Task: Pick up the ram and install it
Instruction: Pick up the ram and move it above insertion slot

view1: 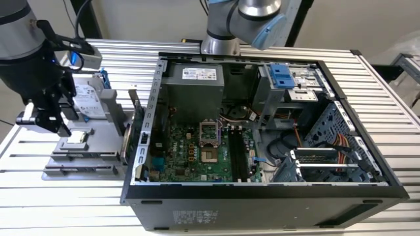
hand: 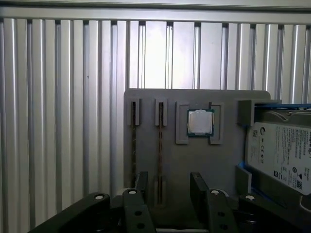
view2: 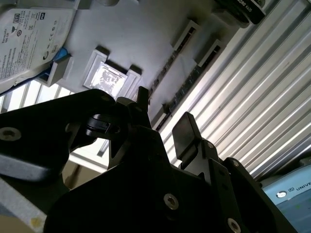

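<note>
Claw point(hand: 170, 175) point(view2: 163, 109) wide open, nothing held, both black fingers point(hand: 197, 184) bare and well spread. Hangs over the near end of a grey holder point(hand: 204, 165) on the ribbed metal bench point(hand: 58, 97).

Closest beneath the claw: the ram point(hand: 160, 141), a long thin stick standing on edge in a narrow slot of the holder, running straight away from the claw. In the first wrist view, in line with the gap between the fingers, nearer one finger than the other, and touched by neither. Not yet lifted; seated in its slot.

Just beside the ram, on the side away from the processor, a second stick point(hand: 133, 141) on edge in a matching slot, parallel to the first and just outside the finger gap.

On the ram's other side, a little farther from the claw, a small square silver processor point(hand: 200, 122) point(view2: 107, 76) lying flat in its own recess. Past that, a hard drive point(hand: 282, 155) point(view1: 88, 101) with a white label, in a blue frame at the holder's edge.

Farthest from the claw, toward the exterior view's right: an open computer case point(view1: 262, 196) lying on the bench, green motherboard point(view1: 190, 152) facing up, long black memory slots point(view1: 237, 152) beside the processor socket. Well apart from claw and ram.
</note>
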`<state>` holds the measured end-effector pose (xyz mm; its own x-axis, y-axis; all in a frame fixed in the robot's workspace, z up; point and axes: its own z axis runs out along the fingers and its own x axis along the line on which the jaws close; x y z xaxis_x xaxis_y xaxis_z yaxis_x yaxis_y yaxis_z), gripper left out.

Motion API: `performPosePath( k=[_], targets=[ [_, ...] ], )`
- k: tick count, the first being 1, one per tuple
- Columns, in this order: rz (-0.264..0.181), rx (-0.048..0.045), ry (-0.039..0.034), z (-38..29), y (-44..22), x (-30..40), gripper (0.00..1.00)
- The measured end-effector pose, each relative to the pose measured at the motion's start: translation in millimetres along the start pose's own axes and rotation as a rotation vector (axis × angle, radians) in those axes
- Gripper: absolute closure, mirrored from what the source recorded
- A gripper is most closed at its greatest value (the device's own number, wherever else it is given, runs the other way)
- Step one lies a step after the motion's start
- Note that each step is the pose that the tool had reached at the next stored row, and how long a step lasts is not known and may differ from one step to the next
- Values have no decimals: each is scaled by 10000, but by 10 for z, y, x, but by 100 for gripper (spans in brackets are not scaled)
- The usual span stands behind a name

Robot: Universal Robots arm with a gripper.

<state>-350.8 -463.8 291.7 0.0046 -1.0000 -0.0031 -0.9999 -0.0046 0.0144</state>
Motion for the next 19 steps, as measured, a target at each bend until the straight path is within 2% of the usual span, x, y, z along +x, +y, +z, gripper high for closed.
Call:
performPosePath(
  k=[19],
  targets=[
    [13, 0, 0, 123, -2, 1, 0]
  ],
)
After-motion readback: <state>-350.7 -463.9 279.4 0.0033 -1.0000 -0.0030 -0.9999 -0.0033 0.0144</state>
